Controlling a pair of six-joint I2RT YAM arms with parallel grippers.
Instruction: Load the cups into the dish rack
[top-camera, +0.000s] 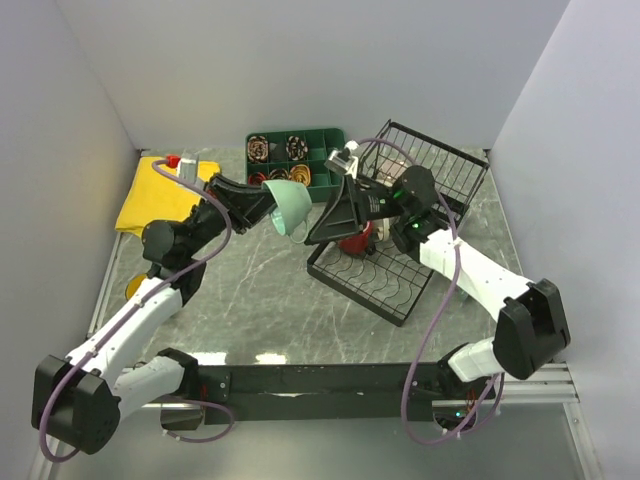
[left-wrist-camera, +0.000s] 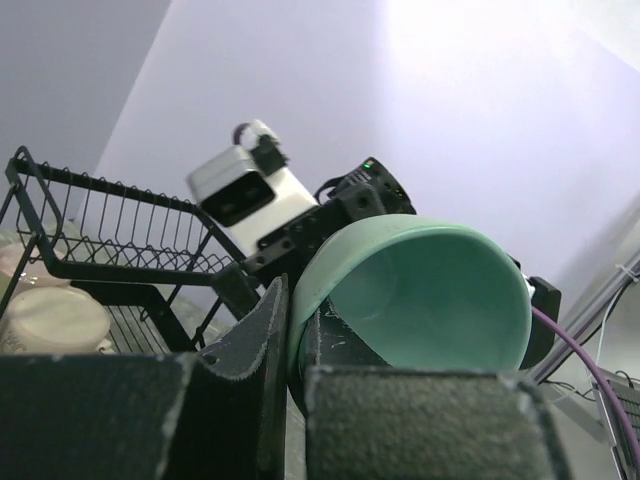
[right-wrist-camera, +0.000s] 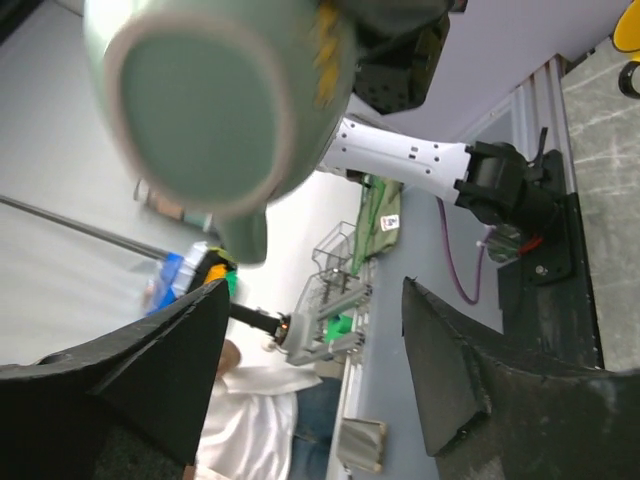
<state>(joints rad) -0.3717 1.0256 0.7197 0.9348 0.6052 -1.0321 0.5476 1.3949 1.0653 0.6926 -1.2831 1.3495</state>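
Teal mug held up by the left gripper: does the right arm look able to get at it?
Probably yes: the right gripper is open and faces the base of the teal mug, with nothing between them.

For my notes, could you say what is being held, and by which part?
The left gripper pinches the teal mug by its rim. The right gripper is open and holds nothing.

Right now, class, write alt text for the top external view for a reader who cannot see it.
The left arm's fingers hold a light teal mug above the table, close to the right arm's fingers, which are open. A red mug sits in the black wire dish rack at right.
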